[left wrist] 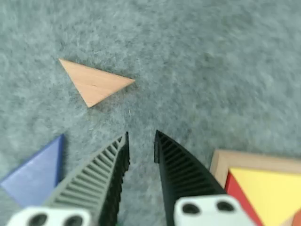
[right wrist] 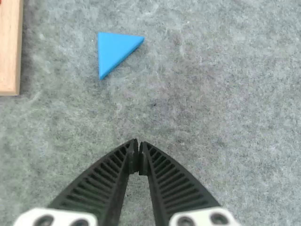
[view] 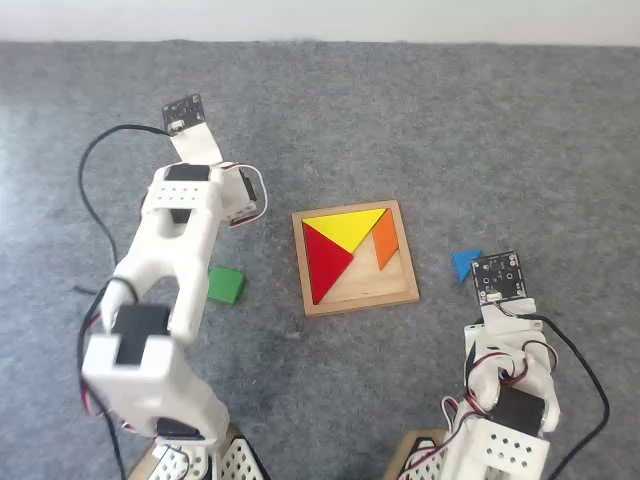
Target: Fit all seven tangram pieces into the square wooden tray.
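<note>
High view. The square wooden tray lies near the middle of the grey mat, between the two arms. Three pieces sit inside it: a red triangle along the side nearer the left arm, a yellow triangle along the far side, and an orange piece touching the yellow one on the side nearer the right arm. The rest of the tray floor is bare wood. A green piece lies on the mat beside the left arm, apart from the tray. A light blue triangle lies on the mat on the tray's other side, partly covered by the right arm's wrist.

Left wrist view. The left gripper hangs over bare mat; its fingers are slightly spread with a narrow gap and hold nothing. A bare-wood triangle lies beyond the tips, a dark blue triangle beside one finger, and a tray corner beside the other.

Right wrist view. The right gripper hangs over bare mat; its fingers are pressed together, empty. The light blue triangle lies ahead of the tips, near the tray's edge but not touching it
</note>
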Controlling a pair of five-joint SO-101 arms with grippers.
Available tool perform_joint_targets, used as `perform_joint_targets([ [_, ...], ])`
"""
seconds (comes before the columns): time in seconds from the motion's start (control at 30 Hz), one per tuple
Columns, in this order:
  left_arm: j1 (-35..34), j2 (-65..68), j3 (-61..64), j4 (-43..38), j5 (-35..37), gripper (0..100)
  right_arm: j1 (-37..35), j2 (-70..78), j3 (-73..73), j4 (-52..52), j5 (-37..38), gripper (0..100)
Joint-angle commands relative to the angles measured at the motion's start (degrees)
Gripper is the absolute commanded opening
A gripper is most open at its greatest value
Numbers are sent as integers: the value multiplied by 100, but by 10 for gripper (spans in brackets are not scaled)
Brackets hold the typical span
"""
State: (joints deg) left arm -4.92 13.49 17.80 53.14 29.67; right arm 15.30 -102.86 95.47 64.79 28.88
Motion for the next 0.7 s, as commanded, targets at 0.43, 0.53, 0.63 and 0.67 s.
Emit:
perform_joint_targets([
  [0.43,-563,1152,-2264,1160,1530,159,-391,-13,105,48,70,8],
  [0.53,-563,1327,-2273,1037,1582,160,-391,-13,105,48,70,8],
  [0.63,-589,1442,-2290,853,1582,160,-391,-13,105,57,70,8],
  [0.67,-624,1451,-2290,818,1574,160,-391,-13,105,57,70,8],
])
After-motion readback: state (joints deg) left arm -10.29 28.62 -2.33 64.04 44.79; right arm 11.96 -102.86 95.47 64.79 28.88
